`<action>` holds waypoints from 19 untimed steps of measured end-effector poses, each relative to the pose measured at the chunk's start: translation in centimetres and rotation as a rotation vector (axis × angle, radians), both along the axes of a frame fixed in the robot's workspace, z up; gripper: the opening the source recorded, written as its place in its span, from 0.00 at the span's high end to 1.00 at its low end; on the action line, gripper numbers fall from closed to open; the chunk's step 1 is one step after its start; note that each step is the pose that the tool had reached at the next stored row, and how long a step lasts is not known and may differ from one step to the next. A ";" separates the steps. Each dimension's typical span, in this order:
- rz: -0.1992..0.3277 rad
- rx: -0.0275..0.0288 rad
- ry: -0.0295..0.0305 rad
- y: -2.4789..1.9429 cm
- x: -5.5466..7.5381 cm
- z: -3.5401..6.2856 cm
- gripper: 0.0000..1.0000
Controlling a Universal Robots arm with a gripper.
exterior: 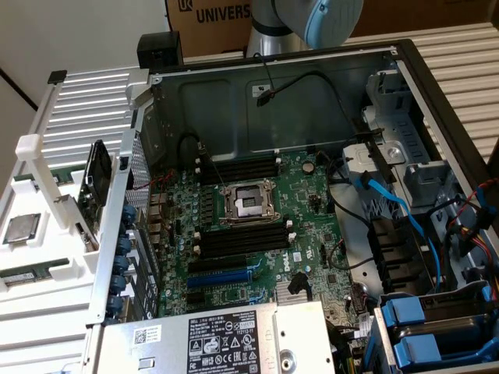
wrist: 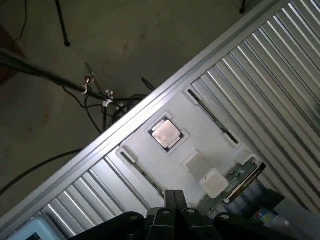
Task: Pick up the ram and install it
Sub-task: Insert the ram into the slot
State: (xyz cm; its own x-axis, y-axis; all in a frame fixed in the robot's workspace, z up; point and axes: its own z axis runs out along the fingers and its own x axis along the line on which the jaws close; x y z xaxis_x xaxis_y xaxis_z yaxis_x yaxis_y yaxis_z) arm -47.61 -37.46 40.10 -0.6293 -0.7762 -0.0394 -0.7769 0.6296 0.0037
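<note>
The ram [exterior: 28,274] is a thin green stick standing on its long edge in a white holder [exterior: 54,234] at the exterior view's left, outside the computer case. A square silver processor chip [exterior: 21,228] sits just behind it. In the wrist view my gripper [wrist: 174,198] hangs high above that holder, fingers pressed together with nothing between them. The same silver chip [wrist: 166,133] lies below, flanked by two narrow dark strips; which strip is the ram I cannot tell. Long black memory slots [exterior: 238,238] run across the green motherboard [exterior: 257,257] inside the case.
The arm's blue-capped joint [exterior: 323,19] rises behind the open case. A black drive [exterior: 97,183] stands upright at the holder's edge beside the case wall. Blue cables [exterior: 390,202] and drive bays fill the case's right side. Ribbed metal table [wrist: 280,75] surrounds the holder; floor and cables lie past its edge.
</note>
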 end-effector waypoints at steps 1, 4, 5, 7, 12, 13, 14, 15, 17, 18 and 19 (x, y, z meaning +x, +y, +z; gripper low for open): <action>0.017 0.0000 0.0001 0.00 0.0 0.00 0.89; 0.072 0.0000 0.0001 0.00 0.0 0.00 0.89; 0.091 0.0000 0.0000 0.00 0.0 0.00 0.89; 0.127 0.0000 0.0001 0.00 0.0 0.00 0.89; 0.217 0.0000 0.0000 0.00 0.0 0.00 0.89; 0.235 0.0000 0.0000 0.00 0.0 0.00 0.89; 0.254 0.0000 0.0000 0.00 0.0 0.00 0.89; 0.271 0.0000 0.0000 0.00 0.0 0.00 0.89; 0.363 0.0000 0.0000 0.00 0.0 0.00 0.89; 0.381 0.0000 0.0000 0.00 0.0 0.00 0.89; 0.399 -0.0001 0.0001 0.00 0.0 0.00 0.89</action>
State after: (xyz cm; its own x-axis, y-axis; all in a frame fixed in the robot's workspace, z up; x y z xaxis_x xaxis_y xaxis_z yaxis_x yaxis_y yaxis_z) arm -47.62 -37.46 40.11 -0.2783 -0.9597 -0.0393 -0.9605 0.2783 0.0038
